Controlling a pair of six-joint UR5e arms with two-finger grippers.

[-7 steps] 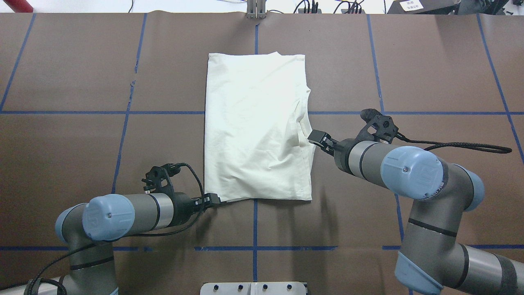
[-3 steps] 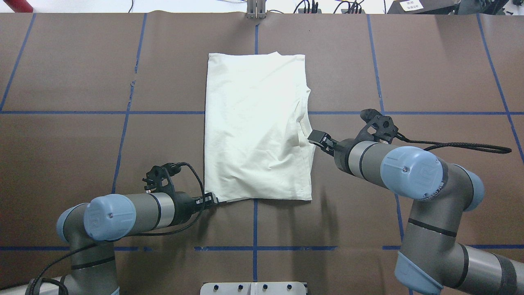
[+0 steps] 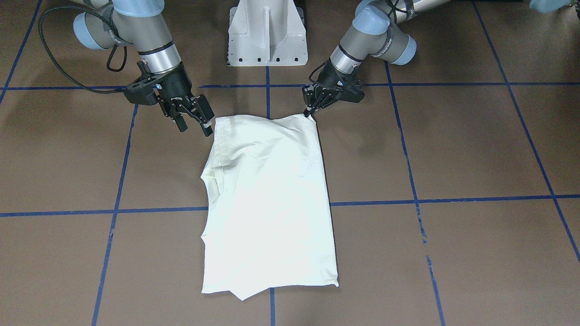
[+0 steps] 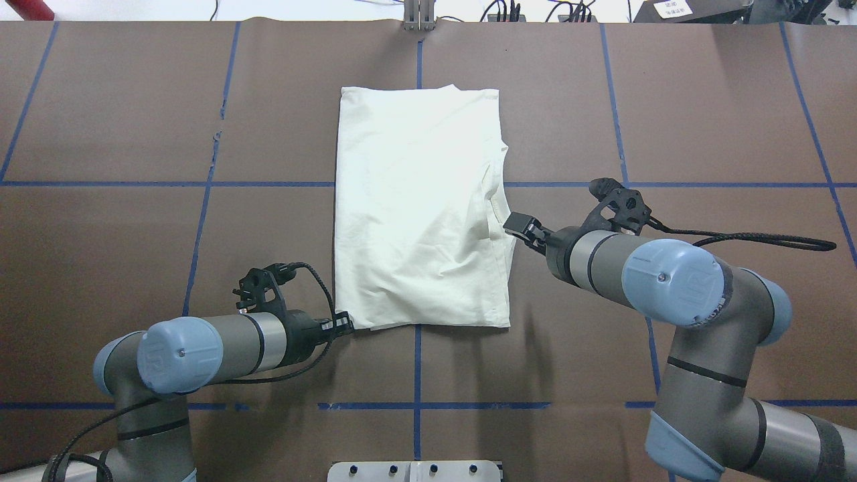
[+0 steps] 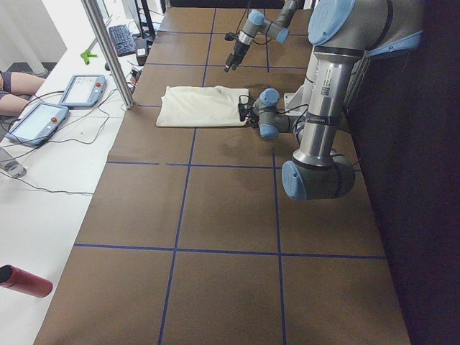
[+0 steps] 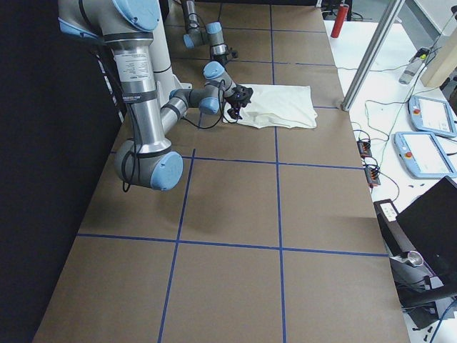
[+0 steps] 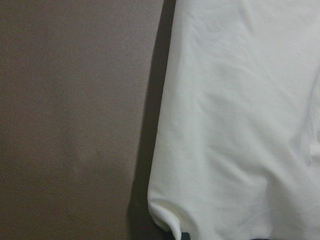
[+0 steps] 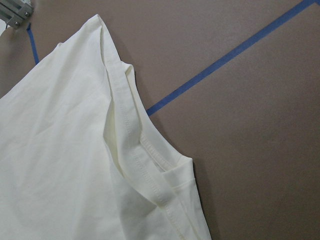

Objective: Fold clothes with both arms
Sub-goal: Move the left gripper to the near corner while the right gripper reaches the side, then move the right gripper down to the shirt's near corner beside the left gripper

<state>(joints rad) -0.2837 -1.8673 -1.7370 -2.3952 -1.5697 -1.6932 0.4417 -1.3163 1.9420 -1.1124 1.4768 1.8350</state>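
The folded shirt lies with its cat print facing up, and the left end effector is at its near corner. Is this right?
No print shows: the shirt lies plain cream side up, as the overhead exterior view shows. The left end effector is at its near corner.

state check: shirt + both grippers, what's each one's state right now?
shirt: folded into a rectangle, plain cream side up, lying flat on the table, lightly wrinkled.
left gripper: low at the table, looks shut on the shirt's robot-side corner.
right gripper: open, raised beside the shirt's right edge, holding nothing.
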